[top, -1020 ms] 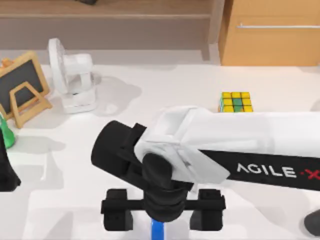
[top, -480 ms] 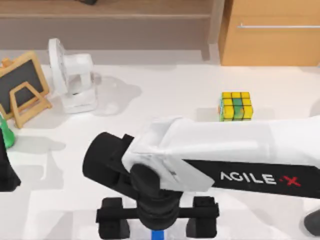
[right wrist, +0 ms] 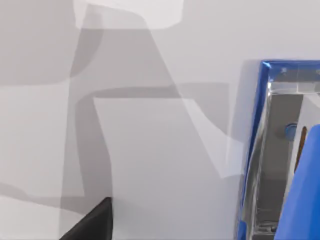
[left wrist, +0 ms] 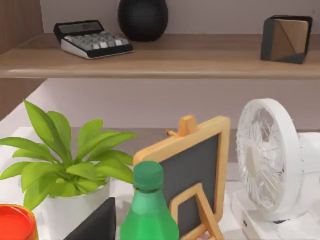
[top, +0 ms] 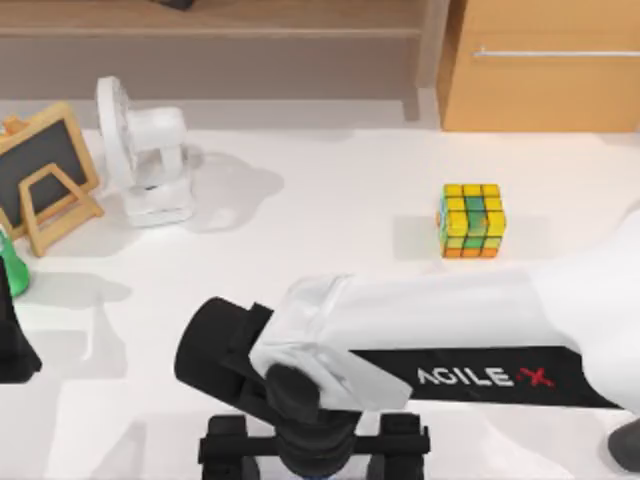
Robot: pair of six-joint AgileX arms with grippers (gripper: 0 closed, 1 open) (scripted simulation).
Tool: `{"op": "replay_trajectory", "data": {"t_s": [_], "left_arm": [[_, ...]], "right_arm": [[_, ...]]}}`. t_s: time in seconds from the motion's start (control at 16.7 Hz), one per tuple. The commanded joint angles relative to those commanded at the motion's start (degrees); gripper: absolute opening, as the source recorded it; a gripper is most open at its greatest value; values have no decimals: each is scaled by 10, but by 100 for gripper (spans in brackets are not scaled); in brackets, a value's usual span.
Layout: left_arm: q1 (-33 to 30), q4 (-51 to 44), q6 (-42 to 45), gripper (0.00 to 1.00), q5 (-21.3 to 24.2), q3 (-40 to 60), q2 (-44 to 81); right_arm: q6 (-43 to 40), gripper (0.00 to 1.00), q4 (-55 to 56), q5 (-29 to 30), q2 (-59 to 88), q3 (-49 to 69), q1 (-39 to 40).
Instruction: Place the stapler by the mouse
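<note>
The stapler (right wrist: 272, 165) is bright blue with a shiny metal inside and lies on the white table close under my right wrist camera. One dark fingertip (right wrist: 92, 223) stands well to its side. From above, my right gripper (top: 315, 455) hangs at the table's front edge, fingers spread wide, its wrist covering the stapler. A dark grey rounded shape (top: 628, 445) at the lower right edge looks like the mouse. My left gripper (top: 12, 345) is parked at the left edge.
A white fan (top: 150, 150) and a small chalkboard easel (top: 45, 175) stand at the back left, with a green bottle (top: 12, 265) beside them. A colourful puzzle cube (top: 472, 220) sits right of centre. A potted plant (left wrist: 65, 170) stands near the left arm.
My right arm has drawn back toward the table's front edge and slightly left. The blue strip of stapler seen below the gripper is now covered, and the puzzle cube is fully uncovered.
</note>
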Motion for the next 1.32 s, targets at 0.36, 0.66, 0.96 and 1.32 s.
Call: {"op": "replay_trajectory", "data": {"t_s": [0.36,0.66,0.96,1.32], "left_arm": [[0,0,0,100,0,0,0],[0,0,0,100,0,0,0],[0,0,0,100,0,0,0],[0,0,0,100,0,0,0]], "right_arm": [[0,62,0,0,0,0,0],[0,25,0,0,0,0,0],[0,0,0,0,0,0,0],[0,0,0,0,0,0,0]]}}
